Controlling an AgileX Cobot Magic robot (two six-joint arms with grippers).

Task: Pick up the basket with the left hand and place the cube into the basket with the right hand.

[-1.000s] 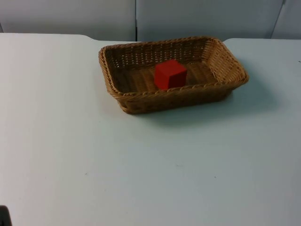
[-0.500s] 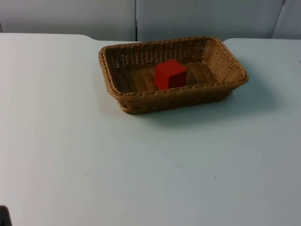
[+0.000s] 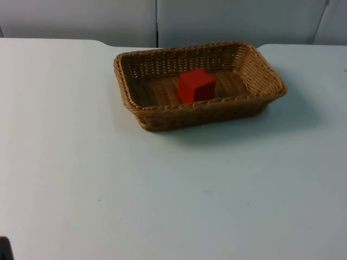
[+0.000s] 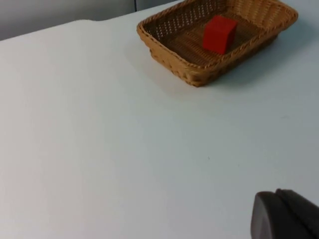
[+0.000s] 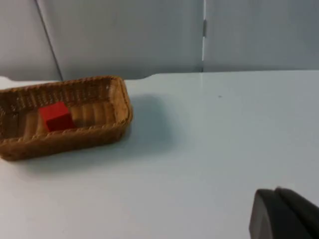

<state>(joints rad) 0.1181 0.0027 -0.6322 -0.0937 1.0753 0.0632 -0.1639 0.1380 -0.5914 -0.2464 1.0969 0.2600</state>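
Note:
A brown wicker basket [image 3: 200,115] stands on the white table toward the back, right of centre. A red cube [image 3: 196,85] lies inside it on the basket floor. The left wrist view has the basket [image 4: 179,67] and the cube [image 4: 219,34] far ahead of my left gripper [image 4: 286,216], which waits over bare table. My right gripper [image 5: 284,214] also waits well away from the basket [image 5: 70,139] and the cube [image 5: 56,117] in it. Nothing touches the basket.
The grey partition wall [image 3: 162,19] runs just behind the basket at the table's far edge. Wide bare table top [image 3: 162,189] lies in front of the basket. A small dark piece [image 3: 4,249] sits at the near left corner.

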